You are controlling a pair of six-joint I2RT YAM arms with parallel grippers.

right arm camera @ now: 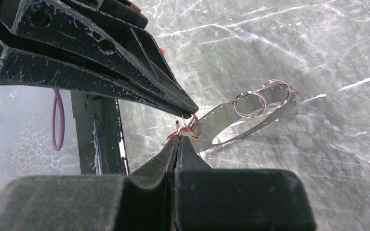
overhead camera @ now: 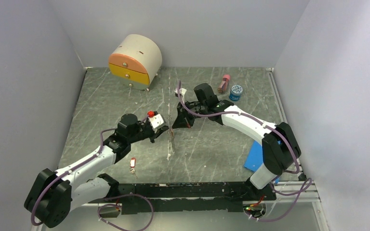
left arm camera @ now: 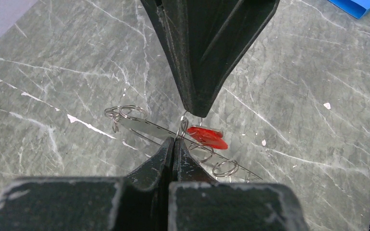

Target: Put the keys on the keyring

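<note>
White-shelled left arm (overhead camera: 84,166), matching right arm (overhead camera: 243,122), black joints, looping purple cables (right arm camera: 58,118), scuffed tapered black fingers (left arm camera: 151,166)

I see a grey marble-patterned tabletop (overhead camera: 106,96) carrying a round-topped beige drawer box (overhead camera: 136,61) with pink and yellow fronts at back left, a small pink bottle (overhead camera: 224,83) beside a round blue-lidded jar (overhead camera: 236,91) at back right, and a flat blue sheet (overhead camera: 254,155) front right.

marbled table (overhead camera: 106,96): tagged key (overhead camera: 133,164), bottle (overhead camera: 224,83), perhaps jar (overhead camera: 236,91)
</note>
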